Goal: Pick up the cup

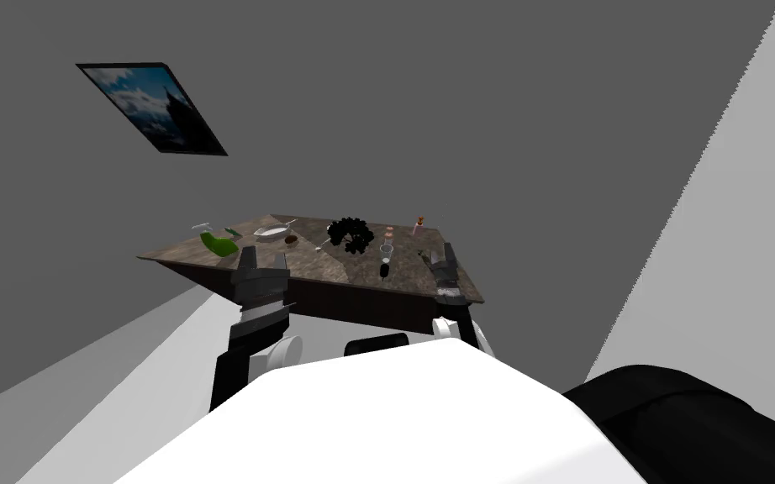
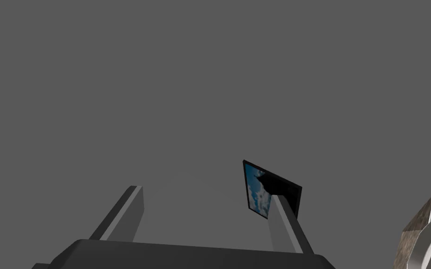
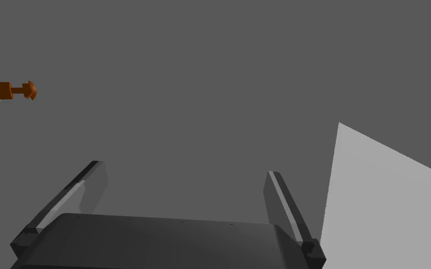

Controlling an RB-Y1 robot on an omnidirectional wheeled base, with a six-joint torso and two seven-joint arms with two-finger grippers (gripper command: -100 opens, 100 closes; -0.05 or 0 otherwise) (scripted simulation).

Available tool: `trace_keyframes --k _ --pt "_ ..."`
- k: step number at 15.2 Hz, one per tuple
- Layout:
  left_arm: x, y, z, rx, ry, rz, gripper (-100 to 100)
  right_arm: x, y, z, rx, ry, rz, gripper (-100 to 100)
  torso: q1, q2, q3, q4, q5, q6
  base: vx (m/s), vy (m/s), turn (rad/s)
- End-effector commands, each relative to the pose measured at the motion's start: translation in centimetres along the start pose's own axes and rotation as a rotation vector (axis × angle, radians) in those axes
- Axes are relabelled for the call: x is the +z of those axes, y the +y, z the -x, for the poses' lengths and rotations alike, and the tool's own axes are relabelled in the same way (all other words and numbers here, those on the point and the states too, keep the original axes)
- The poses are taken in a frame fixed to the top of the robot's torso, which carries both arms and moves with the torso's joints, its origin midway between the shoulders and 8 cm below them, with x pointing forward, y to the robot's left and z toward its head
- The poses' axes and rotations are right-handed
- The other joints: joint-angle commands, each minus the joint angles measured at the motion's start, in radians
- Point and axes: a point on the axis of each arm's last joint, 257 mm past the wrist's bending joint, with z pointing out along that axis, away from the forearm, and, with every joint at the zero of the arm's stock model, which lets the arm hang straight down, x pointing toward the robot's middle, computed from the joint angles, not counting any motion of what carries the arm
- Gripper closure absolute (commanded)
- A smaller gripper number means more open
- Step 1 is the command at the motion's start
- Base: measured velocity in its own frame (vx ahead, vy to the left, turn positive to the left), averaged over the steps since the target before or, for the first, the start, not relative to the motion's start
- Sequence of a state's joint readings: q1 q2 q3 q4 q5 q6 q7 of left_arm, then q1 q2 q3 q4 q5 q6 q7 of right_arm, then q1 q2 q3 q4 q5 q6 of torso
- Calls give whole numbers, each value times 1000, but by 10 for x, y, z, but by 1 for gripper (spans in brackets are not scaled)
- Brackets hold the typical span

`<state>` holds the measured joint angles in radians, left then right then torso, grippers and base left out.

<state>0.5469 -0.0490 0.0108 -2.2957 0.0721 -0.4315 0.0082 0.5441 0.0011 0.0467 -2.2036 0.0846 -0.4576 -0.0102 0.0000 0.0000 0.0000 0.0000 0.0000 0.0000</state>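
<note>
Right end effector [image 3: 183, 169] near cup [image 1: 387, 249], table [image 1: 461, 290] edge

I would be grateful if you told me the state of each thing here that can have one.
cup: upright on the table, not held.
green bottle: upright.
pink pump bottle: upright.
left gripper: open, empty.
right gripper: open, empty.
</note>
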Motion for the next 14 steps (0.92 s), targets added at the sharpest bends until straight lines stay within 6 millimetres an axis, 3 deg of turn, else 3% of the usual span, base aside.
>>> trace_keyframes --k 1,7,12,14 --pt "0 0 0 0 0 0 0 -3 -5 -2 -27 35 -10 -100 0 0 0 0 0 0 1 10 30" --pt "0 0 0 0 0 0 0 -13 -23 -3 -113 129 -48 -100 2 -1 0 0 0 0 8 32 51" --pt "0 0 0 0 0 0 0 -30 -51 5 -227 232 -107 -100 3 -1 0 0 1 0 12 47 76" --pt "0 0 0 0 0 0 0 -31 -51 4 -239 253 -106 -100 4 -1 -1 0 1 0 12 48 38"
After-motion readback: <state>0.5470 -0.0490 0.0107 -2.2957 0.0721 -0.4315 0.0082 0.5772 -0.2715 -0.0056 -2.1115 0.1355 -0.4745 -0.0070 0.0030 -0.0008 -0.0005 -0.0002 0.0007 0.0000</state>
